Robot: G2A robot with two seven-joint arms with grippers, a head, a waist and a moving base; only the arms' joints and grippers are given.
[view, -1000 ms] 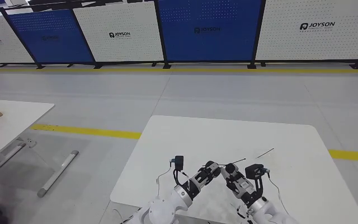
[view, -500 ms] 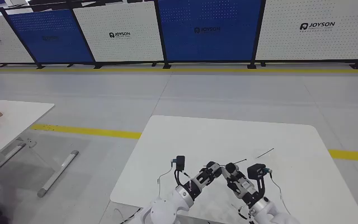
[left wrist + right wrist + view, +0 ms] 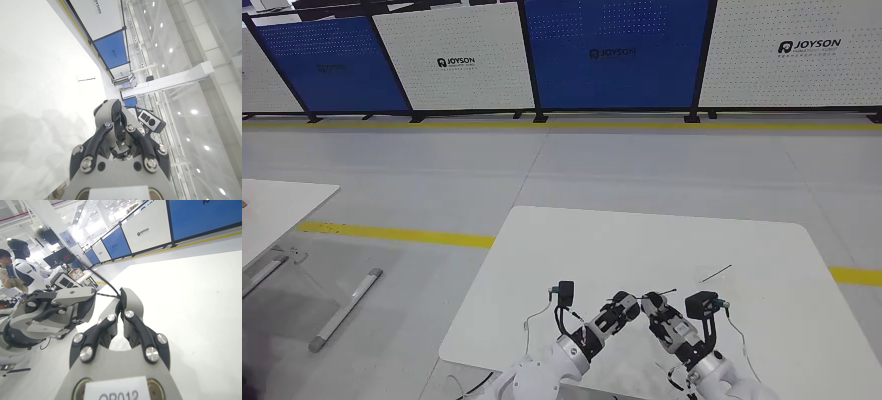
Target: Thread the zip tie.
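**Counter** [image 3: 572, 250]: one, white, with rounded corners. From the top view I logged both arms over its near edge, their tips almost meeting.

**Zip ties:** two, both black.
- The held zip tie [image 3: 111, 288] hung above the counter between the two grippers.
- The loose zip tie [image 3: 716, 272] lay flat on the counter. It was farther out, toward the right arm's side, and well apart from both grippers.
- The left wrist view gave me the loose one as a straight strap on the bare white top.

**Grippers:** two.
- The right gripper [image 3: 121, 295] was clamped on the held zip tie at its fingertips.
- The right wrist view supplied detail that the top view left as a thin dark line. Two stretches of strap met at those fingertips. One ran short and nearly level across to the left gripper [image 3: 94, 294]; the other rose away at a slant.
- I could not tell whether the strap had passed through its own head.
- The left gripper's fingers were pressed together, and the short stretch ended at their tips. I logged it as closed on that strap.
- The left wrist view showed the same fingers together from behind, with a thin line of strap beyond them.

**Wrist camera** [image 3: 151, 121]: one, the right arm's dark box, seen from the left wrist view just past the left gripper's tips.
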